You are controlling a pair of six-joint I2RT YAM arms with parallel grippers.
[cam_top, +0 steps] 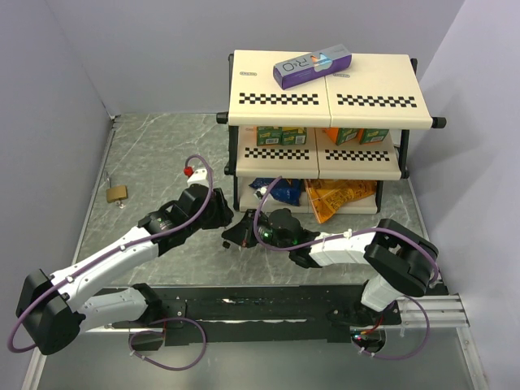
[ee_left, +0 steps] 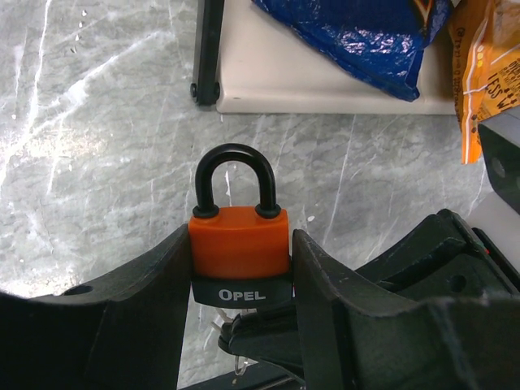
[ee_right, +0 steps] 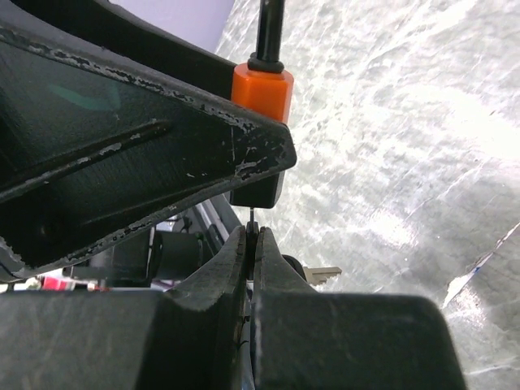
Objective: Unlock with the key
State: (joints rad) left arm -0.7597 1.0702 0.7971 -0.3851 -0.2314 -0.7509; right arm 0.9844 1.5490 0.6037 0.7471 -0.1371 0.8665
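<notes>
One key [ee_right: 253, 218] points lengthwise toward padlock [ee_right: 262, 91] underside

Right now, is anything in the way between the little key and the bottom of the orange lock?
Nothing visible is. The key, pinched in the right fingers, points straight at the black bottom of the padlock, which the left fingers hold. A spare key hangs off to the side, out of the path.

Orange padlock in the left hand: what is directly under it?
The right hand, pinching a thin key just below the padlock; a second key shows beside it. The keyhole itself is hidden.
</notes>
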